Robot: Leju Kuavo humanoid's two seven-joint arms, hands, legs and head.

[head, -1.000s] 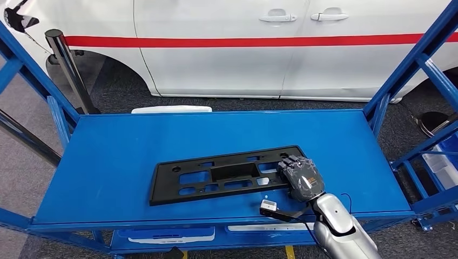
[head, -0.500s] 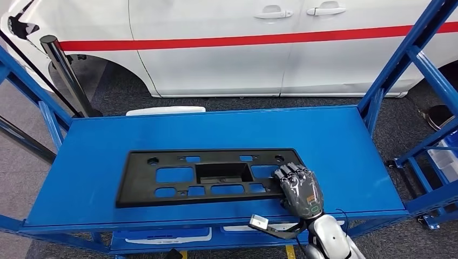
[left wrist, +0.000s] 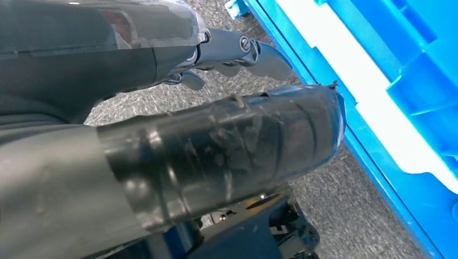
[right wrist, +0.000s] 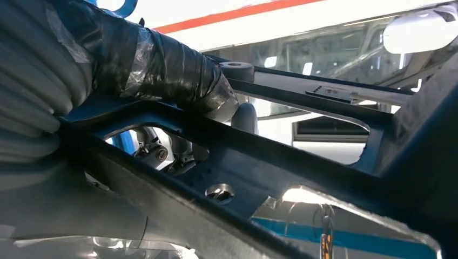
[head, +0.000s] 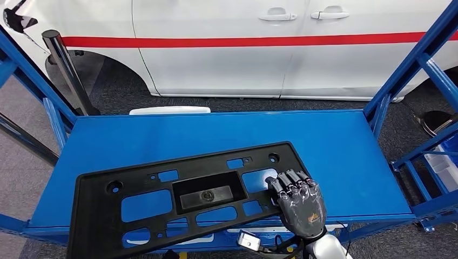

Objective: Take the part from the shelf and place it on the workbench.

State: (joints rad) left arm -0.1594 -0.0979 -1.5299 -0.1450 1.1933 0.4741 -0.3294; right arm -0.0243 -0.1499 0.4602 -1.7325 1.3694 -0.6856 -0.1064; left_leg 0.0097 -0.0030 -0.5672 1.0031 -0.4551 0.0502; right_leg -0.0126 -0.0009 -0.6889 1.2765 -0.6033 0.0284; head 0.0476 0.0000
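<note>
Left hand (left wrist: pixel 216 145): hangs beside blue bins, fingers apart, holding nothing | Part (head: pixel 183 197): black perforated panel, tilted over the blue shelf (head: pixel 335 140) front edge, extending leftward from the fingers | Right hand (head: pixel 298 202): grips the panel's right end, fingers (head: pixel 289 181) curled over its top, thumb beneath

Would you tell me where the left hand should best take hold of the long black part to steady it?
Probably at the free end of the black part, along its near long edge, coming from below and the robot's left. The right hand holds only the other end, so the flat, cut-out panel sticks out unsupported past the blue shelf. Its rim and openings offer grip edges.
</note>
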